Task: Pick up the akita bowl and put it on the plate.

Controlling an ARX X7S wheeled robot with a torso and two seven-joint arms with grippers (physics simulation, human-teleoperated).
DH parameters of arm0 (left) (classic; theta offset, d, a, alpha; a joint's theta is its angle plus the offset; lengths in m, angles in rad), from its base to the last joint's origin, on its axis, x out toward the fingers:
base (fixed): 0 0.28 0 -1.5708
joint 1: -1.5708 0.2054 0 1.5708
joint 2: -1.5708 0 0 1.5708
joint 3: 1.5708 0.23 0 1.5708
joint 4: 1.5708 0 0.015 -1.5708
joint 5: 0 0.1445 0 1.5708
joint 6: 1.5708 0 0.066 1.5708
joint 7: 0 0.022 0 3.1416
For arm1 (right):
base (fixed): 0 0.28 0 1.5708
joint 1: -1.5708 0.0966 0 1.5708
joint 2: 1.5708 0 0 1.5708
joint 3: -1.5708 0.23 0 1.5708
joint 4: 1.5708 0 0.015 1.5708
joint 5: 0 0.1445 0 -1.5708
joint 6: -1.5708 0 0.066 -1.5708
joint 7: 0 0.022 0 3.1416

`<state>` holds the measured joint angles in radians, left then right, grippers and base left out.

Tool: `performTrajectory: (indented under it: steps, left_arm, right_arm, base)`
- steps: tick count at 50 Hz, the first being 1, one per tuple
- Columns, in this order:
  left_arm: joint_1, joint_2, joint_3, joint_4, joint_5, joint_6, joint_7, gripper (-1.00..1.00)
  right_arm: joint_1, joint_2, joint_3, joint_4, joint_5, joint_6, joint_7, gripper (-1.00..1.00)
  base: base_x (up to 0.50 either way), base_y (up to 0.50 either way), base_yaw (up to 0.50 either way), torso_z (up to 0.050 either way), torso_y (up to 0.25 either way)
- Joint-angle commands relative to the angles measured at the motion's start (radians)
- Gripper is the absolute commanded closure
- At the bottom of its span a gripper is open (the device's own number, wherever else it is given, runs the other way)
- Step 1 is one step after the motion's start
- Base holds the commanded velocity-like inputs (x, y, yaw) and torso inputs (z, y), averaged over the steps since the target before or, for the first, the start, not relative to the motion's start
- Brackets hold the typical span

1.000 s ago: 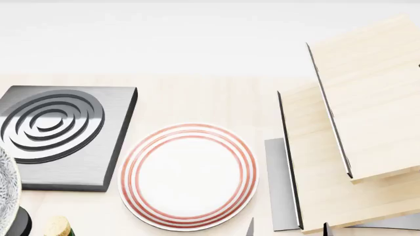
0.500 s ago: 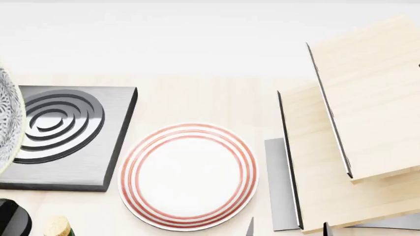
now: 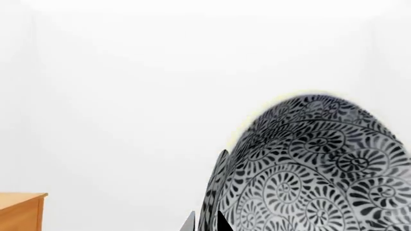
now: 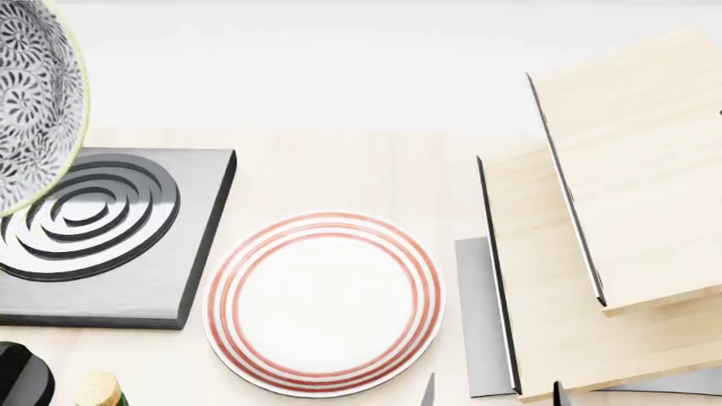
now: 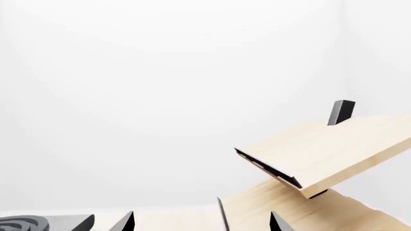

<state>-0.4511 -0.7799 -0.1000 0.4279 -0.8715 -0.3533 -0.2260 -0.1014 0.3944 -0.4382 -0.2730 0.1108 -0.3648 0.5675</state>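
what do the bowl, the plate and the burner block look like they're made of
Akita bowl: probably glazed ceramic, white with dense black floral print. Plate: likely glazed ceramic too, smooth white with thin red rings. Stove burner: looks like brushed grey metal, faint streaks. All rendered, so uncertain.

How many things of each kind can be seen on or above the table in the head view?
Akita bowl: 1
Plate: 1
Stove burner: 1
Cork-topped object, mostly cut off: 1
Dark round object, partly cut off: 1
Wooden shelf unit: 1
Total: 6

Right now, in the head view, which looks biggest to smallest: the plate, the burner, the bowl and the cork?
1. Plate and burner look about equal.
2. Bowl, but it's cut off and closer, so unsure.
3. Cork, smallest.
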Motion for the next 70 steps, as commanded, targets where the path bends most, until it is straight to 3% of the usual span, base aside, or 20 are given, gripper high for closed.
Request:
performTrajectory:
  steps: [1, 8, 16, 31, 51, 70]
  left_arm:
    - [-0.126, 0.118, 0.102, -0.096, 0.104, 0.05, -0.019, 1.0]
    - [-0.179, 0.185, 0.185, -0.158, 0.169, 0.063, -0.013, 1.0]
    - [-0.251, 0.271, 0.186, -0.238, -0.059, -0.041, 0.035, 1.0]
    - [-0.327, 0.385, 0.262, -0.338, -0.133, -0.119, 0.034, 1.0]
    - [-0.431, 0.536, 0.248, -0.546, -0.272, -0.276, -0.253, 1.0]
    - [-0.467, 0.591, 0.332, -0.641, -0.248, -0.331, -0.296, 1.0]
  right_arm:
    - [0.004, -0.001, -0.006, 0.009, -0.001, -0.002, -0.001, -1.0]
    - [0.003, -0.001, -0.011, 0.009, -0.004, -0.003, -0.001, -1.0]
    - [0.003, 0.001, -0.013, 0.011, -0.003, -0.006, 0.0, -1.0]
    - [0.012, 0.001, -0.021, 0.022, 0.004, -0.007, -0.006, -1.0]
    - [0.023, -0.007, -0.04, 0.052, 0.003, -0.01, -0.015, -1.0]
    - [0.017, 0.0, -0.043, 0.041, -0.001, -0.012, -0.009, -1.0]
  base:
    - [0.0, 0.0, 0.0, 0.0, 0.0]
    - [0.0, 0.0, 0.0, 0.0, 0.001]
    - [0.0, 0.0, 0.0, 0.0, 0.0]
    - [0.0, 0.0, 0.0, 0.0, 0.001]
    - [0.0, 0.0, 0.0, 0.0, 0.001]
    - [0.0, 0.0, 0.0, 0.0, 0.001]
